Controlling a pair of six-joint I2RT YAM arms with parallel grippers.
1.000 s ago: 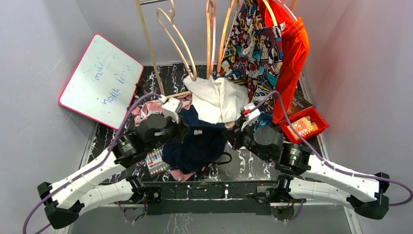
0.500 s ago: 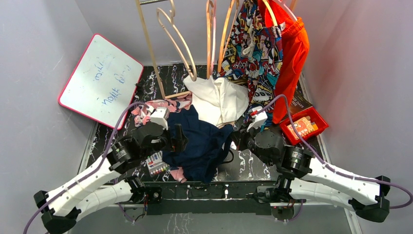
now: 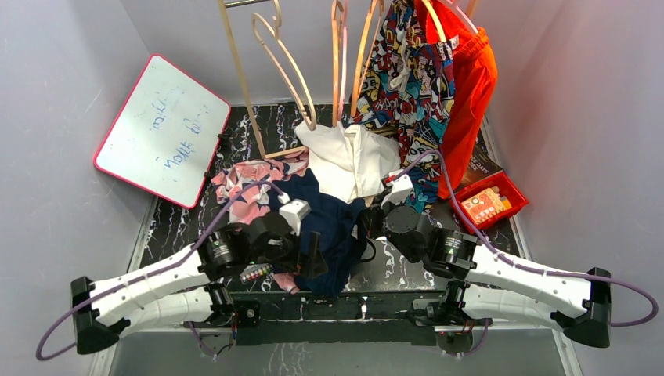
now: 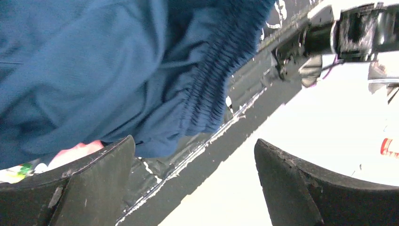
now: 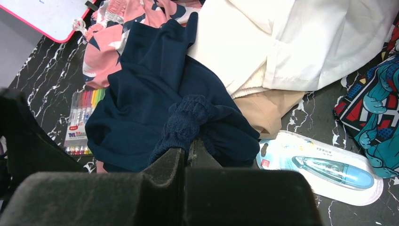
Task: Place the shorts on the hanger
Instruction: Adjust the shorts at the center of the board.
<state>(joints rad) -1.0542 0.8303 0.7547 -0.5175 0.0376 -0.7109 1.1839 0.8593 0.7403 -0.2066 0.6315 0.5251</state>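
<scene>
Since a second ago, the left fingers [image 4: 193, 143] have let go of the shorts [image 3: 333, 227] and swung to the near hem, where they now hang spread wide and empty. The right fingers [image 5: 188, 148] are clenched on a bunched knot of elastic waistband. The shorts lie crumpled on the surface, with the white garment [image 3: 352, 160] just beyond them. They are well apart from the hanger [image 3: 337, 70] up on the rail.

The right pinch takes only a small fold, so a lift may let it slide out or raise the shorts as a twisted lump that will not spread over the hanger. Pink cloth [image 4: 75, 150] peeks from under the hem by the left fingers, and a low grasp there could take it too. The pen pack [image 5: 82, 122] beside the shorts may get dragged.
</scene>
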